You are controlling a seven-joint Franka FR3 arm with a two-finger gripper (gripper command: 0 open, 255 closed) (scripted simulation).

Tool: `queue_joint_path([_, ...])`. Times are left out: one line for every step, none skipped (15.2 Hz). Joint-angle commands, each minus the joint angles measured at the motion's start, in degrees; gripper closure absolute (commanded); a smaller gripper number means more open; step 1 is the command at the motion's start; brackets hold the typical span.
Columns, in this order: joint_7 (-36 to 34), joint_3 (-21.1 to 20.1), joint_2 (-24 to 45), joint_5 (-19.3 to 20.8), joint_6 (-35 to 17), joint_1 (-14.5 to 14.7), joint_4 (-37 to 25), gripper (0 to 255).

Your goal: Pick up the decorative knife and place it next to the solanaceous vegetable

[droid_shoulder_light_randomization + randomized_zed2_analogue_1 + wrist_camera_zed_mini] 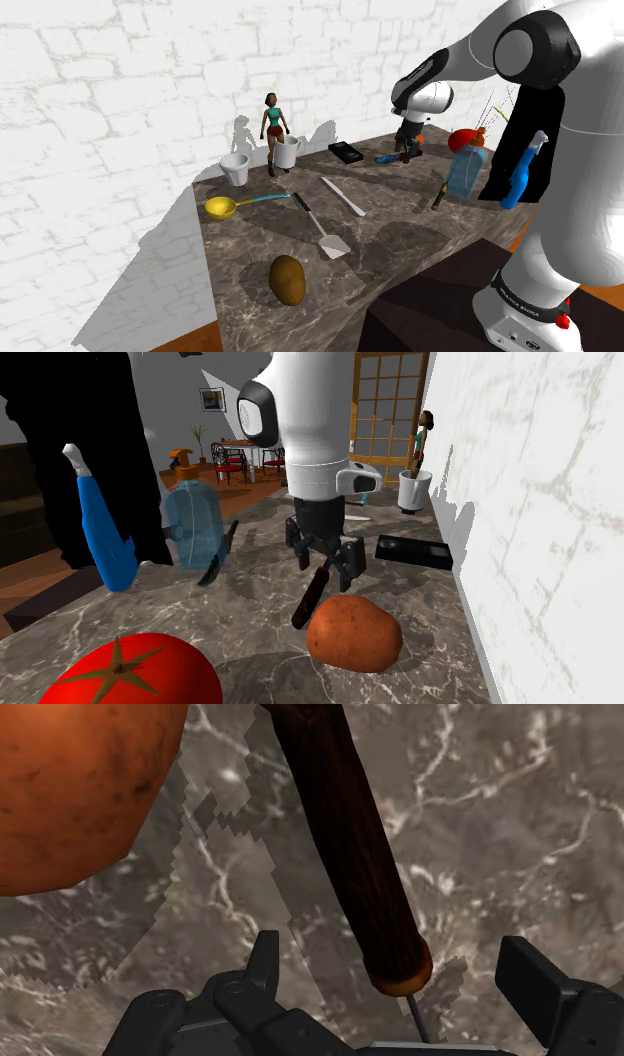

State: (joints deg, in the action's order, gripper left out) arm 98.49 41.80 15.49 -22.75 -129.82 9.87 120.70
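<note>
Gripper [327,567] is being held low over the dark marbled counter [250,627], pointing down. Its fingers are being kept wide apart, and nothing is being gripped. In the wrist view the knife [345,834] is being seen as a dark brown wooden handle with an orange collar at the blade end. That end is sitting between the two fingers, with a gap showing on each side, so it is not being touched. The handle is running away from the gripper along the counter and the blade back beneath it, and whether the knife is lying fully flat cannot be told. The knife is placed just beside the reddish potato [353,632], with a narrow strip of counter between them, close to the white brick wall [540,532]. A red tomato [130,674] is being shown well apart from the knife, at the second exterior view's lower left. A blue spray bottle [100,522] and a clear blue jug [193,524] are standing behind the tomato. A flat black box [413,552] is lying beyond the gripper, near the wall. Farther down the counter — shoulder view — a brown potato [288,278], a spatula [322,232], a yellow ladle [225,207], two white cups [236,168] and a small figurine [273,125] are being noted.
</note>
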Motion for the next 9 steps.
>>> queue_joint_path([0.1, 0.0, 0.1, -0.1, 0.0, 0.0, -0.1, 0])
queue_joint_path([0.1, 0.0, 0.1, -0.1, 0.0, 0.0, -0.1, 0])
queue_joint_path([0.1, 0.0, 0.1, -0.1, 0.0, 0.0, -0.1, 0])
queue_joint_path([0.1, 0.0, 0.1, -0.1, 0.0, 0.0, -0.1, 0])
queue_joint_path([0.1, 0.0, 0.1, -0.1, 0.0, 0.0, -0.1, 0])
queue_joint_path([0.1, 0.0, 0.1, -0.1, 0.0, 0.0, -0.1, 255])
queue_joint_path([0.1, 0.0, 0.1, -0.1, 0.0, -0.1, -0.1, 255])
queue_joint_path([0.1, 0.0, 0.1, -0.1, 0.0, -0.1, -0.1, 255])
queue_joint_path([0.1, 0.0, 0.1, -0.1, 0.0, 0.0, -0.1, 255])
